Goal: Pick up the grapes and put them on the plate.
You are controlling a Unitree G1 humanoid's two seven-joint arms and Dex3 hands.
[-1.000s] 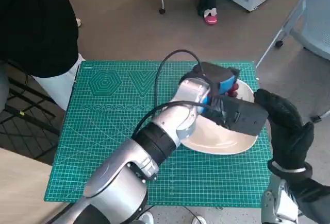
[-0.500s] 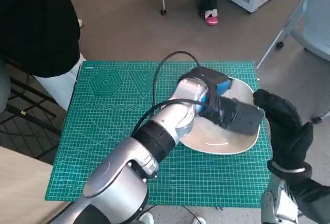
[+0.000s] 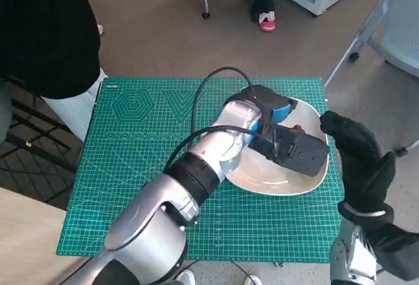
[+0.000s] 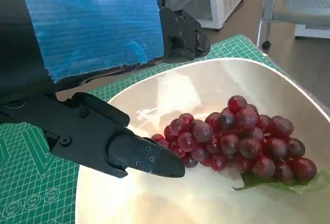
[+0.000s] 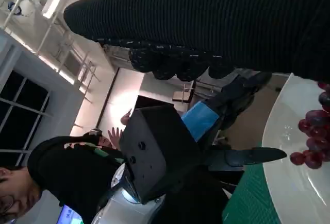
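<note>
Left hand (image 4: 98, 74) open just beside grapes (image 4: 237, 139) on plate (image 4: 170, 92).

grapes (image 4: 234, 139): dark red | plate (image 4: 170, 87): cream | mat (image 3: 131, 160): green, white grid

No readable text, labels or numbers; green mat (image 3: 131, 160) shows only printed grid, shapes.

A bunch of dark red grapes (image 4: 242, 139), a green leaf at its end, lies on its side in the shallow, cream-white plate (image 4: 170, 92) on my green cutting mat.
</note>
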